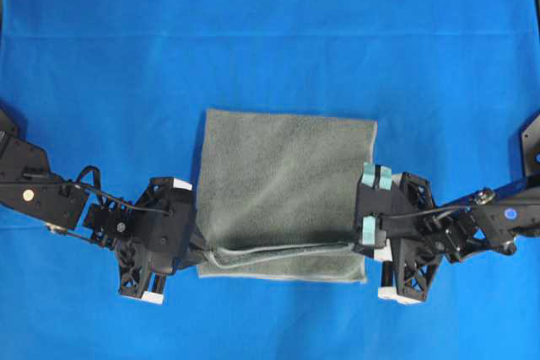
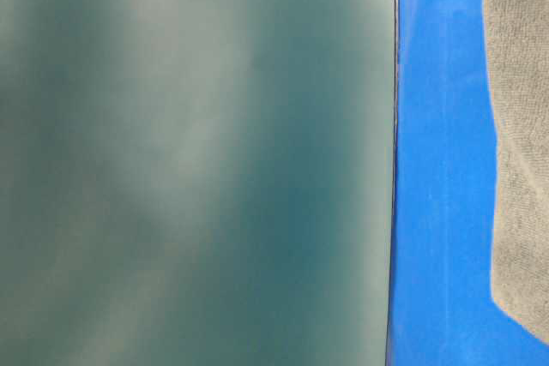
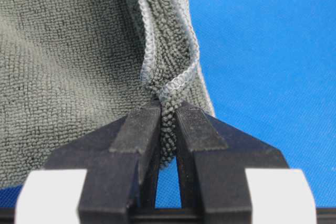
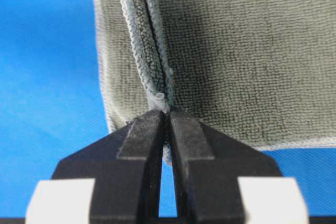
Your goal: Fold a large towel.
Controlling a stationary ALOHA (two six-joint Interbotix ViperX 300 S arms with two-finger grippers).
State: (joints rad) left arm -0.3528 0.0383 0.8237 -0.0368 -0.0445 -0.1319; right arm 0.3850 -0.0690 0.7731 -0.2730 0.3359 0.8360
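The grey-green towel (image 1: 283, 170) lies folded into a rough square on the blue cloth, seen from overhead. Its pale hemmed edge (image 1: 278, 249) is lifted and stretched in a line above the near part. At the left end of that edge my left gripper (image 1: 196, 246) is shut on it. In the left wrist view, terry and hem (image 3: 169, 85) are bunched between the tips of the left gripper (image 3: 168, 109). My right gripper (image 1: 359, 246) pinches the right end. The right wrist view shows the doubled hem (image 4: 152, 72) running into the shut right gripper (image 4: 168, 113).
The blue cloth (image 1: 270, 40) covers the whole table. Both black arms reach in from the sides, left arm (image 1: 51, 196) and right arm (image 1: 489, 217). A blurred dark green surface (image 2: 197, 169) close to the lens fills most of the table-level view, with the towel (image 2: 519, 126) at its right.
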